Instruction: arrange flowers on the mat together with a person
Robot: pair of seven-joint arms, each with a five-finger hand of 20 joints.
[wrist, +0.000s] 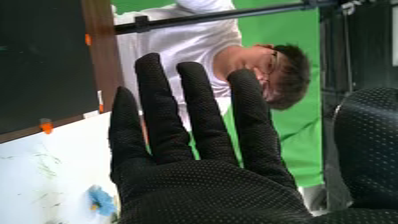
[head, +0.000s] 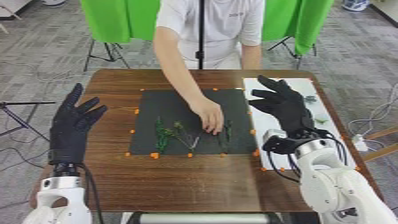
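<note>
On the brown table, a dark mat beside a white sheet; left hand beside the mat, right hand over the sheet, fingers parted; person's hand among green sprigs on the mat; blue flower on the sheet.

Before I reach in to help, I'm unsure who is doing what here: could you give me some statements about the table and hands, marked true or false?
1. A person's bare hand is at the dark rectangular mat. True.
2. The robot's right hand in its black fabric glove is curled around a green stem. False: it is open and holds nothing.
3. A blue-petalled flower lies on the white rectangular sheet. True.
4. The robot's left hand in its black fabric glove is above the middle of the dark mat. False: it is to the left of that mat.
5. Slim green leafy stems lie on the dark mat. True.
</note>
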